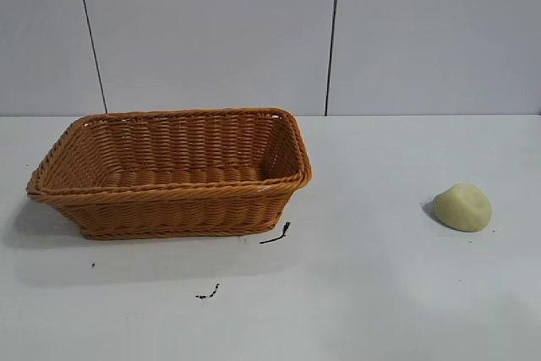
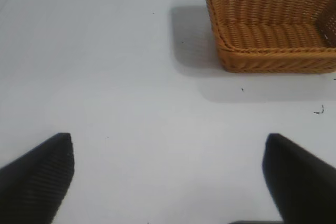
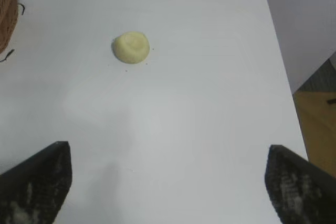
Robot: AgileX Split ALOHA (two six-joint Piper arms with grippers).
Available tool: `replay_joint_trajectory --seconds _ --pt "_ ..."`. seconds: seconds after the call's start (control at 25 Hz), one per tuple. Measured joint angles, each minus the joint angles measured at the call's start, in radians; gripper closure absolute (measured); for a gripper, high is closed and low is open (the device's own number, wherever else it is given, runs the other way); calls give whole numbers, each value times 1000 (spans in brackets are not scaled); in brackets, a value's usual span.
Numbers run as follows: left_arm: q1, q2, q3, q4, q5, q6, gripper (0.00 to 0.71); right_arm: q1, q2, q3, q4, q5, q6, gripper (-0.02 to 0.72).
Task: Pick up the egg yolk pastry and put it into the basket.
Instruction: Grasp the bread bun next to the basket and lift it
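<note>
The small, pale yellow-green, dome-shaped egg yolk pastry rested flat side down on the white table, well apart from the large rectangular orange-brown woven wicker basket, which stood empty at the side of the left arm. The pastry's rounded top pointed upward; in the exterior view its outline ran slightly wider than tall, its longer axis lying roughly parallel to the table edge, whereas the right wrist view showed it nearly round. The basket's long axis ran the same way. Judged from its smooth, matte surface, the pastry was probably light, soft and crumbly, so a gentle hold across its lower flanks, just above the table, seemed safest; a hard squeeze might crush it. The right gripper was spread wide with nothing between its dark fingers, and the pastry lay ahead of it, not yet reached. The left gripper was likewise wide apart and empty over bare table, the basket farther off. Small dark marks lay on the table near the basket.
</note>
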Motion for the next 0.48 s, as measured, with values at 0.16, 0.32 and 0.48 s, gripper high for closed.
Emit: replay_joint_trajectory --seconds 0.16,0.32,0.48 --pt "0 0 0 0 0 0 14 0 275 -115 0 -5 0 10" --pt "0 0 0 0 0 0 14 0 524 -224 2 -9 0 10" --pt "0 0 0 0 0 0 14 0 752 -328 6 -11 0 10"
